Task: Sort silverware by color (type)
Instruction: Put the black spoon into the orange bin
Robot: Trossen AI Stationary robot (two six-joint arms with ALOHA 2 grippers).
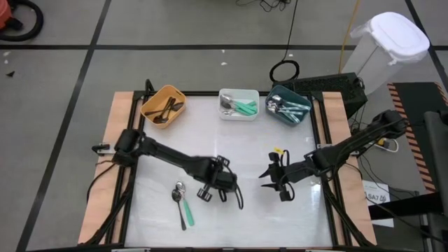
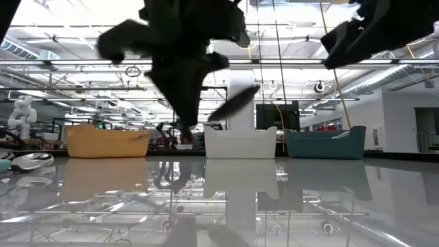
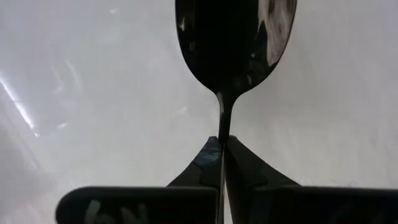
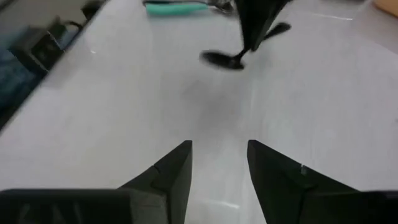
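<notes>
spoon (image 3: 233, 43), dark and glossy with a thin neck, pinched between the left gripper's (image 3: 222, 144) fingers; right gripper's (image 4: 219, 163) fingers spread.

Three bins are set in a row along the table's (image 1: 210, 210) far edge: one bin (image 1: 164, 105) at the left, a second bin (image 1: 239, 103) in the middle, and a third bin (image 1: 288, 107) just to its right. Spoons are held in each of them. The left gripper (image 1: 217, 178) is placed over the middle of the table, nearer the front edge, with a spoon (image 3: 233, 43) clamped by its neck between the closed fingers. Another spoon (image 1: 182, 203) is laid on the table to the left of that gripper, near the front. The right gripper (image 1: 269, 179) is positioned to the right of the left one, apart from it, with its fingers parted around nothing.
</notes>
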